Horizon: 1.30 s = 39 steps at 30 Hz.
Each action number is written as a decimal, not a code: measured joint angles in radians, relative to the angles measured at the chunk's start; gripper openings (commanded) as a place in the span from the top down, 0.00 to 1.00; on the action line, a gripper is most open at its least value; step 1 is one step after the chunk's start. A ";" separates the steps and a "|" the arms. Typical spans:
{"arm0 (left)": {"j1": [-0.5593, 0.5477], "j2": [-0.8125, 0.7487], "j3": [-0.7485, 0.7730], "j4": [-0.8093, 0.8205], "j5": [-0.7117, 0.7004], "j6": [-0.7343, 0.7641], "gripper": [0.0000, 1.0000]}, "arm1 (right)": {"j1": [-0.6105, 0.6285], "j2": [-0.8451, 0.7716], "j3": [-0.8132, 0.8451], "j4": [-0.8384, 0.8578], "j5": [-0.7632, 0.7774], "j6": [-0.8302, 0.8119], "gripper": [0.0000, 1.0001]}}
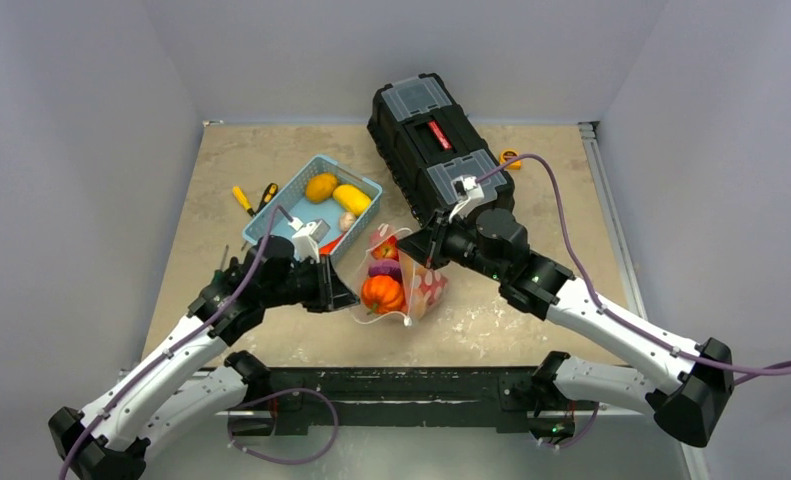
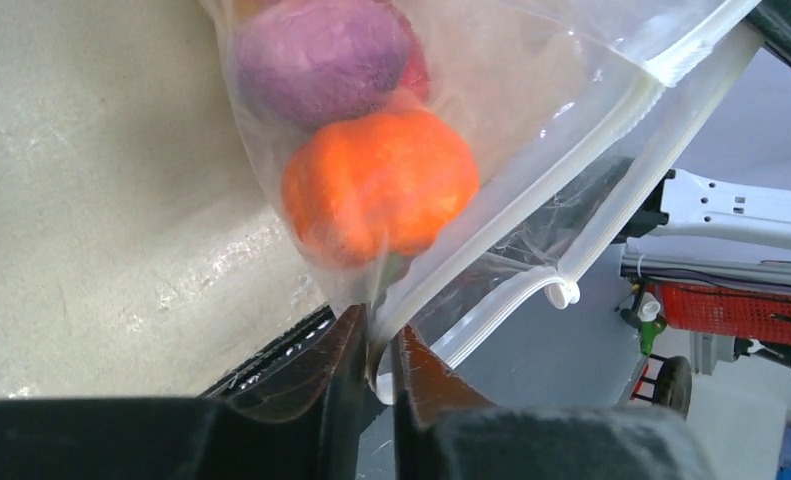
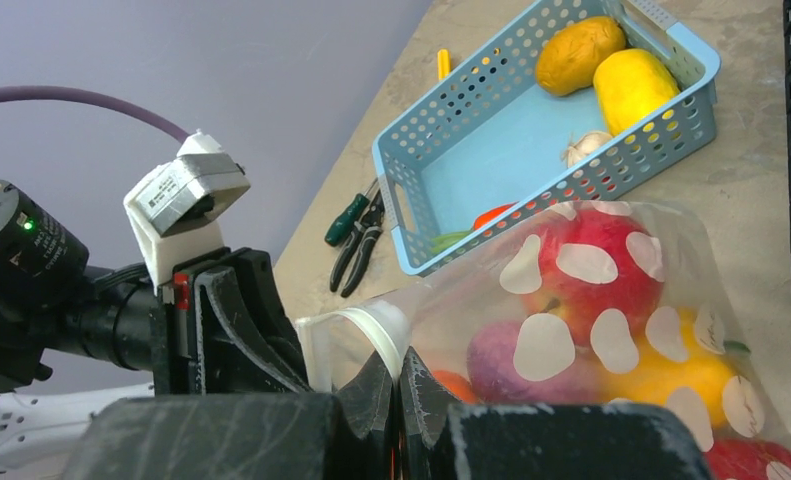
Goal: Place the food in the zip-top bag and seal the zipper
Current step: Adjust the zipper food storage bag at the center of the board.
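Holding the bag (image 1: 429,290) by its zipper (image 2: 571,160), right jaw clamped shut, left still closing, I fear either pinch slipping: the mouth drops and food (image 2: 381,180) spills onto the tabletop (image 1: 271,150).

The zip-top bag (image 3: 611,290) is thin clear plastic, glossy and crinkled, printed with opaque white dots. Its zipper (image 2: 661,80) is a ribbed, milky plastic strip. Through the film the orange food (image 2: 381,185) and purple food (image 2: 321,50) look soft-sheened and faintly dimpled. The basket (image 3: 621,170) is smooth light-blue plastic, perforated. The counter (image 2: 91,180) is beige and mottled like stone, with a dull shine. The left pincer (image 2: 379,345) and right pincer (image 3: 399,375) are matt black — scuffed with fine scratches. The toolbox (image 1: 436,145) is black ribbed plastic.
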 measured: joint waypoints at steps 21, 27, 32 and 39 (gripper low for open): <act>0.000 -0.012 0.111 0.105 -0.050 -0.237 1.00 | 0.000 -0.020 0.082 -0.183 0.055 -0.131 1.00; 0.000 -0.015 0.061 0.127 0.010 -0.283 1.00 | 0.000 0.038 0.089 -0.213 0.075 -0.153 1.00; 0.000 -0.040 0.118 0.125 0.004 -0.282 1.00 | 0.000 0.029 0.133 -0.240 0.070 -0.163 1.00; 0.000 -0.022 -0.018 0.245 0.012 -0.358 1.00 | 0.003 0.050 0.117 -0.165 0.010 -0.145 1.00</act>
